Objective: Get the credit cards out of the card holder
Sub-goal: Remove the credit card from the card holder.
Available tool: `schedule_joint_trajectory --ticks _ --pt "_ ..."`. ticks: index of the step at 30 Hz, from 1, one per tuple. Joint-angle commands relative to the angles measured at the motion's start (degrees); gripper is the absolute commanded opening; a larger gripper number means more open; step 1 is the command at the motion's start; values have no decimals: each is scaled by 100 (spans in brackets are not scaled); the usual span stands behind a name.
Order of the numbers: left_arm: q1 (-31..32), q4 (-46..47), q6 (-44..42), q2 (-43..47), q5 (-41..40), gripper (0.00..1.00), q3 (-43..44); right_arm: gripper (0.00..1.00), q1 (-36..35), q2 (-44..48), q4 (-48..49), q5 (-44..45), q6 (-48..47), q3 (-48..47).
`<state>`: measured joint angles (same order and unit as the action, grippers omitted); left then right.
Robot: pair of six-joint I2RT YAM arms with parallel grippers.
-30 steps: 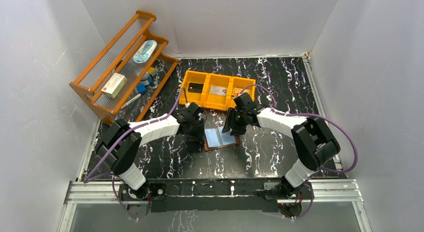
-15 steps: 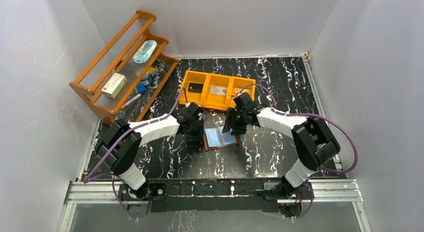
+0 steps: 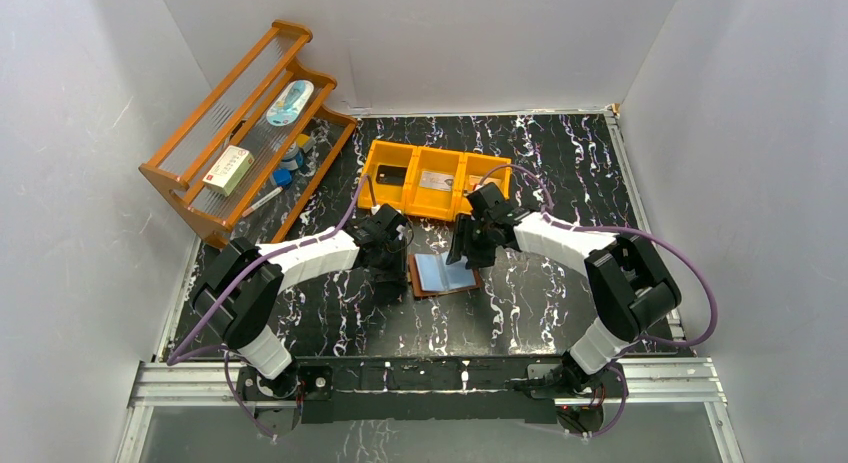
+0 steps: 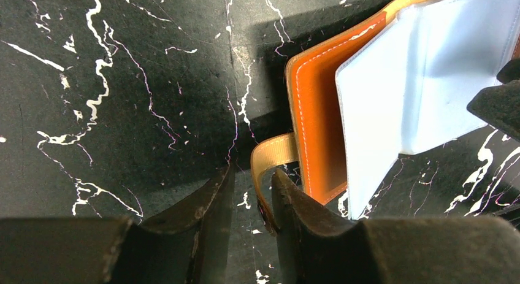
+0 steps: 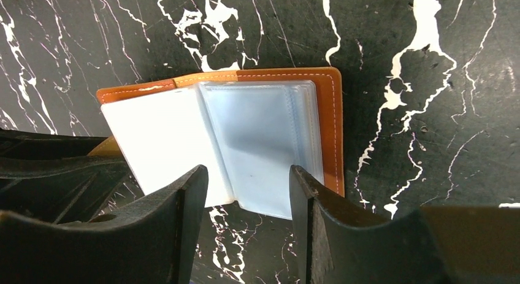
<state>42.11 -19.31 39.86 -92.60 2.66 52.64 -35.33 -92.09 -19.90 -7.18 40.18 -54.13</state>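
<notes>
Here: card holder point(image 4: 316, 106) strap point(image 4: 274, 152) between left fingers point(image 4: 295, 205).

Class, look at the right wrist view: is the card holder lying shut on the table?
No, the card holder lies spread open, its pale-blue clear pockets showing inside the stitched brown cover.

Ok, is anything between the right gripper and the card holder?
Nothing visible does. The right gripper is open directly over the card holder, whose clear pockets lie uncovered facing it. The left gripper sits at the holder's strap, out of the way.
</notes>
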Motion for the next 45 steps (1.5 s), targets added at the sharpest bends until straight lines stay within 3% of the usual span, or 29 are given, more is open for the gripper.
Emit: schedule_joint_trajectory --ticks 1,8,17,29,38,45 --pt "8 -49 -68 12 94 26 93 61 -7 259 -161 187 -99 -340" --pt "7 -20 -110 19 148 22 106 64 46 252 -475 806 -134 -338" --pt "8 33 -107 2 207 21 95 54 81 99 80 -78 -108 -77" --pt "6 33 -141 -11 244 19 126 56 73 -190 38 -6 -90 -9" --pt "8 52 -176 -73 312 17 180 55 79 -253 603 -1160 65 8" --pt "8 52 -153 2 246 17 160 55 82 -303 860 -1438 264 -37"
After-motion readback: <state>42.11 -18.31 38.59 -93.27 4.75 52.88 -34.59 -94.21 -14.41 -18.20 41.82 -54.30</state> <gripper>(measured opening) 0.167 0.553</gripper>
